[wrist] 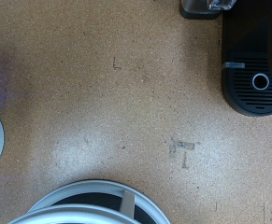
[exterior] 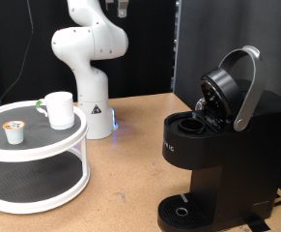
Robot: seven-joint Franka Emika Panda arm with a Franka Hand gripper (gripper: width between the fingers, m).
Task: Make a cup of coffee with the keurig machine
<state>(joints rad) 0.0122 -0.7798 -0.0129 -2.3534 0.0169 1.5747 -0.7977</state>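
Note:
The white cup [exterior: 60,108] stands on the top tier of a round white stand [exterior: 43,145], handle towards the exterior view's left. The black keurig machine [exterior: 212,164] stands at the exterior view's right with its lid [exterior: 227,89] hinged up and the pod chamber [exterior: 190,124] open; nothing stands on its drip base [exterior: 183,208]. The machine also shows in the wrist view [wrist: 252,65]. The arm rises out of frame. Only a dark tip of my gripper [exterior: 121,8] shows at the exterior view's top, high above the table and holding nothing that I can see.
A small white coffee pod [exterior: 16,131] with an orange-marked lid sits on the stand beside the cup. The robot's white base [exterior: 90,97] stands behind the stand. The stand's rim [wrist: 89,191] shows in the wrist view over brown cork-like tabletop [wrist: 107,93].

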